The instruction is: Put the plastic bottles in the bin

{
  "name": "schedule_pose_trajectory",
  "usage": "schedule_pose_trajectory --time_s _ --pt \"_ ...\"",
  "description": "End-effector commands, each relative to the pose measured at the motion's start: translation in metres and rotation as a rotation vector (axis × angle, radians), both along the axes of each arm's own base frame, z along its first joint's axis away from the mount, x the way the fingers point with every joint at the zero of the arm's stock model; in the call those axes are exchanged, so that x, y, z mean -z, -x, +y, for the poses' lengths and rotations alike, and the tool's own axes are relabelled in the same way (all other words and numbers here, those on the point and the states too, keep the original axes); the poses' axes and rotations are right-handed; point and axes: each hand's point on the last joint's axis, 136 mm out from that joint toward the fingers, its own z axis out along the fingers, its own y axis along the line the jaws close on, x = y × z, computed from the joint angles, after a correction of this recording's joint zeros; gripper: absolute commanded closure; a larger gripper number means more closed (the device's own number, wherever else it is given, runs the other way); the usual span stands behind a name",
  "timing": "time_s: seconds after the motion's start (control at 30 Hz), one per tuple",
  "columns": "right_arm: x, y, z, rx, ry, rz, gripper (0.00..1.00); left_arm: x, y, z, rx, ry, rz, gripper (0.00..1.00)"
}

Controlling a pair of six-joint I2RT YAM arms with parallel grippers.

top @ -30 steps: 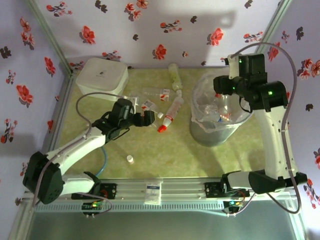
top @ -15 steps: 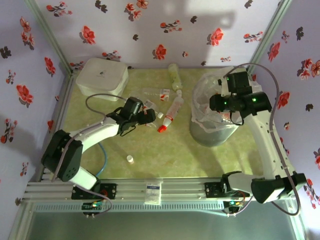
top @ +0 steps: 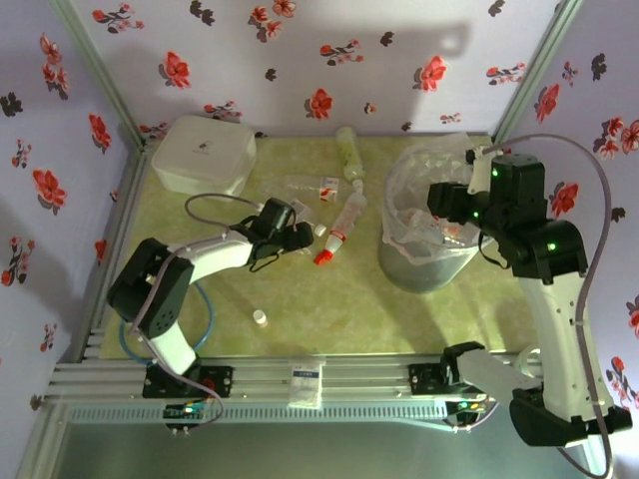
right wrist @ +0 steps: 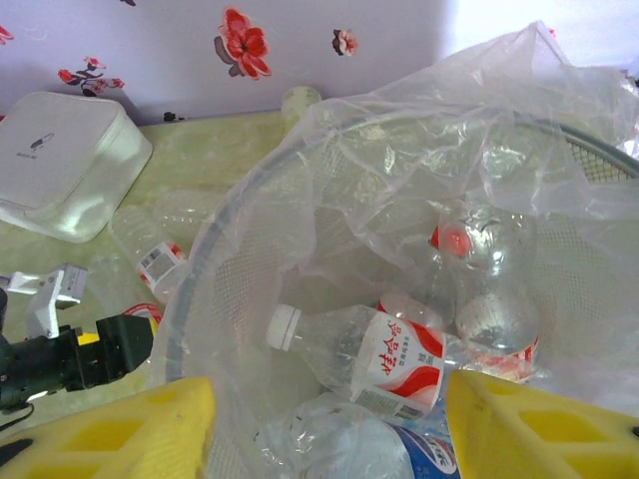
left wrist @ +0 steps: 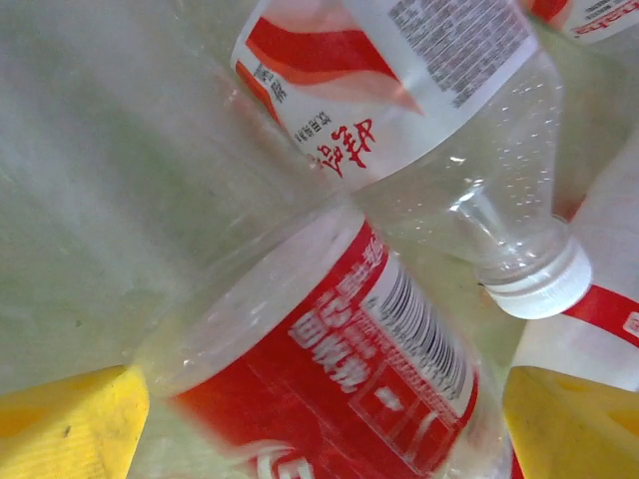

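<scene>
Red-label bottle (left wrist: pixel 329 349), inside wide-open left pincer (left wrist: pixel 319 424)

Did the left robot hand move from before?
Yes. The left gripper has come down, closer to the table.

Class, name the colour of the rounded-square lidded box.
White; the rounded-square lidded box shows best in the top external view.
</scene>
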Motion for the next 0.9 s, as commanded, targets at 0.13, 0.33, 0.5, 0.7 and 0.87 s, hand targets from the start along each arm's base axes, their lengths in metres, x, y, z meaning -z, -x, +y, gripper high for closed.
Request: schedule_pose_trajectory --time_s 0.13,0.33,0.5,0.7,0.87 --pt "0.004 0.004 0.014 -0.040 -0.104 0.005 0.37 0.008 0.004 0.005 -0.048 0.040 0.007 0.28" --pt "0.001 -0.004 0.048 -0.160 -0.261 0.011 0.37 -0.006 0.021 0.022 -0.043 0.026 -0.027 0.40" --pt "-0.002 -0.013 0.084 -0.242 -0.366 0.002 0.38 -0.048 0.030 0.029 0.038 0.022 -0.131 0.42" --pt "-0.014 -0.017 0.144 -0.346 -0.400 -0.017 0.28 -0.122 0.044 0.015 0.188 0.141 -0.308 0.45" --pt "-0.005 -0.025 0.190 -0.406 -0.332 -0.004 0.22 -0.181 0.060 -0.009 0.315 0.356 -0.463 0.53"
